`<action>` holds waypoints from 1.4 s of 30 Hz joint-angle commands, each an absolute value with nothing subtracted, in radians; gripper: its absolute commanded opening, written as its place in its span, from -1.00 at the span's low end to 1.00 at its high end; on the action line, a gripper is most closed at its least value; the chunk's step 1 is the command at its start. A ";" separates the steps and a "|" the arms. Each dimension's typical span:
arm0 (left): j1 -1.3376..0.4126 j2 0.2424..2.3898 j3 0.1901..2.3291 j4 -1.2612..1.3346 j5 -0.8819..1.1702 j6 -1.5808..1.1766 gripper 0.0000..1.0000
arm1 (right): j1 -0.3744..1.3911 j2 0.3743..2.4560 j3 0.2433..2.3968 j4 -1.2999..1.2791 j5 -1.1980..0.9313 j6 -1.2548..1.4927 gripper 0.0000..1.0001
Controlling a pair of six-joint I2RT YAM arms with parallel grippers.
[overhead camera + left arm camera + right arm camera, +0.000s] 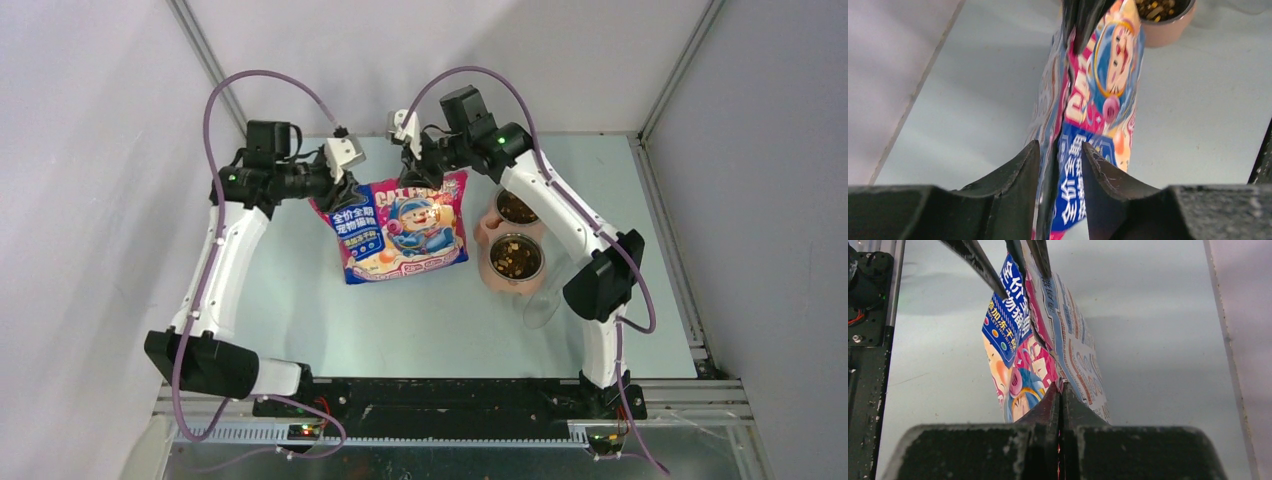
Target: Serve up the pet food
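The right gripper (pixel 418 170) is clamped on a top corner of the cat-print bag (pixel 405 230), and the left gripper is still closing on the other. The pet food (pixel 517 257) sits in two bowls (pixel 541 250) on the table, just beside the bag's right edge. That is about 4 o'clock from the right gripper, apart from both grippers.

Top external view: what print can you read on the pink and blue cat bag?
"全价全期": blue panel of the glossy pink and blue cartoon-cat bag.
"宠物猫粮": next line, same panel.
"CAT": top band; the letters after it are unclear.
Small print under the panel and along the bottom strip: too small to read.
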State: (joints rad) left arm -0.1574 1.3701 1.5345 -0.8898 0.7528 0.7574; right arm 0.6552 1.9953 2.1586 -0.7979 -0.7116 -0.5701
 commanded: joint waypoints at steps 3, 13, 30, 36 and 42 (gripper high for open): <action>-0.087 1.321 1.508 -1.004 0.695 0.912 -0.37 | 0.656 1.889 1.997 -0.537 -0.742 -0.524 -1.00; -0.084 1.273 1.460 -0.892 0.724 0.839 -1.00 | 0.700 1.876 1.927 -0.477 -0.771 -0.596 -0.56; -0.085 1.220 1.434 -0.808 0.749 0.733 -1.00 | 0.741 1.977 2.083 -0.559 -0.686 -0.631 -0.52; -0.084 1.212 1.429 -0.790 0.763 0.704 -1.00 | 0.786 2.001 2.089 -0.548 -0.605 -0.655 -0.68; -0.084 1.208 1.425 -0.772 0.772 0.683 -1.00 | 0.795 2.007 2.101 -0.507 -0.551 -0.595 -1.00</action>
State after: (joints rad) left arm -0.0849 1.2751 1.4105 -0.8555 0.7021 0.7261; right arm 0.7818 1.9888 2.0529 -0.5816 -0.6136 -0.6315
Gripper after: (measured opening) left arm 0.008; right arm 0.011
